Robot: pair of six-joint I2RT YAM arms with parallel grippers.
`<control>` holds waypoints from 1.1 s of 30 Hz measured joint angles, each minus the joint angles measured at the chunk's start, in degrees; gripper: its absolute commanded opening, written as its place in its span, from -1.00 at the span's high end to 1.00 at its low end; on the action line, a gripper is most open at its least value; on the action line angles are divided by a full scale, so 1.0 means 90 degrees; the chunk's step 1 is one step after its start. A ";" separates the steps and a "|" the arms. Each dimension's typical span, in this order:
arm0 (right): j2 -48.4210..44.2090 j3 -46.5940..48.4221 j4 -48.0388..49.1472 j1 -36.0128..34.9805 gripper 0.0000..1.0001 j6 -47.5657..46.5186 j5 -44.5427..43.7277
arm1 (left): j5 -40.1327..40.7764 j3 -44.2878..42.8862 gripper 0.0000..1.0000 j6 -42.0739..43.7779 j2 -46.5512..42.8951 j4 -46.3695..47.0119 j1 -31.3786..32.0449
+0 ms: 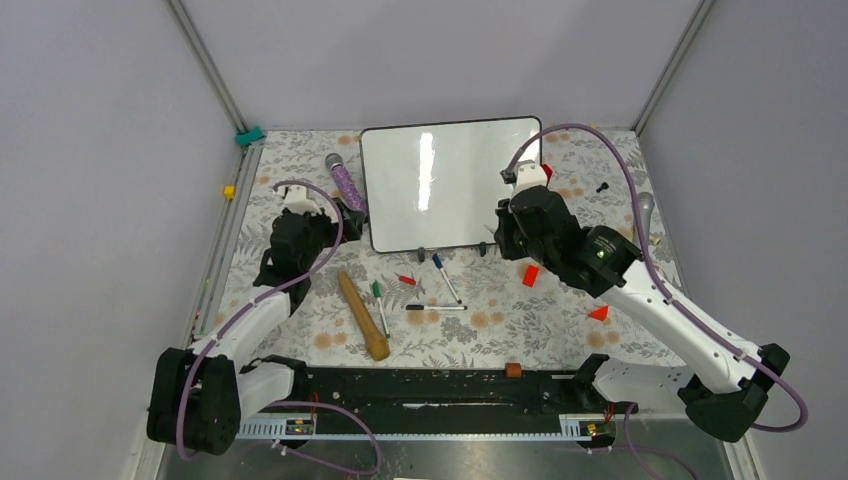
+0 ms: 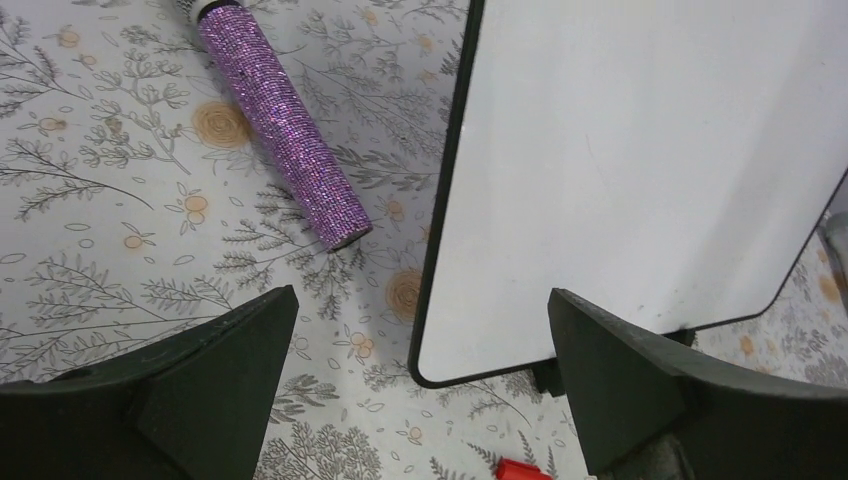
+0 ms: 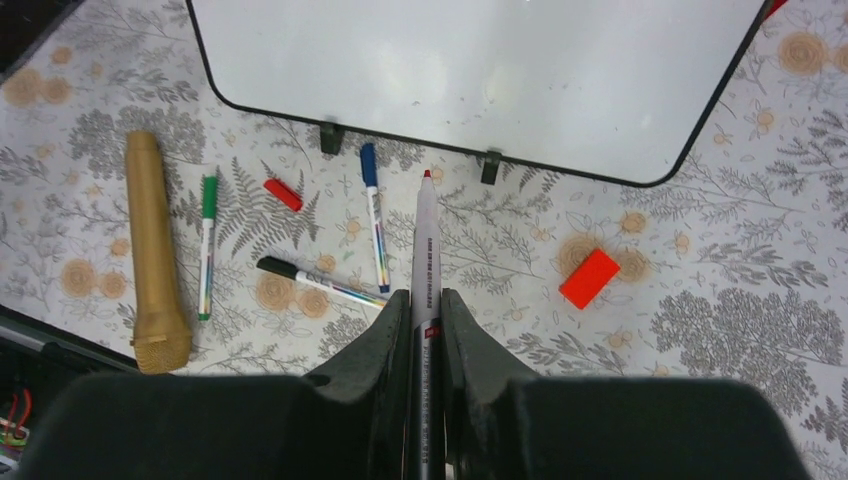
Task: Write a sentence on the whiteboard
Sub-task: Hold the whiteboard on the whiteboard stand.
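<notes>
The whiteboard lies at the back middle of the table, and its face is blank. No sentence shows on it in any view. My right gripper is at the board's near right corner, shut on a red-tipped marker. In the right wrist view the gripper points the marker's tip toward the board's near edge, above the table. My left gripper is open and empty. In the left wrist view its jaws stand wide apart around the board's near left corner.
A purple glitter microphone lies left of the board. A gold microphone, green marker, blue marker, black marker and red cap lie in front. A red block and red wedge lie right.
</notes>
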State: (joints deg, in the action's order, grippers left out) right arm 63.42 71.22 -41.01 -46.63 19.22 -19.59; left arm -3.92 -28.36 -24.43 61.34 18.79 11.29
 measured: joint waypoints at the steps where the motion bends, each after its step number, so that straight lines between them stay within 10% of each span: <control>1: 0.0075 0.0090 0.0032 0.0007 1.00 -0.0002 0.0039 | 0.0005 -0.0007 -0.98 0.0002 0.0085 0.0119 -0.0056; 33: 0.0214 0.0214 0.0753 0.0182 1.00 -0.0180 0.0930 | -0.3840 -0.2025 -0.98 -0.0211 0.3813 0.1702 -0.1528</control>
State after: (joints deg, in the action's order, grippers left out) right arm 65.34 73.14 -34.24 -44.99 17.61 -11.22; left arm -38.48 -46.59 -26.33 95.66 34.11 -2.46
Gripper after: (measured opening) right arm 0.180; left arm 0.989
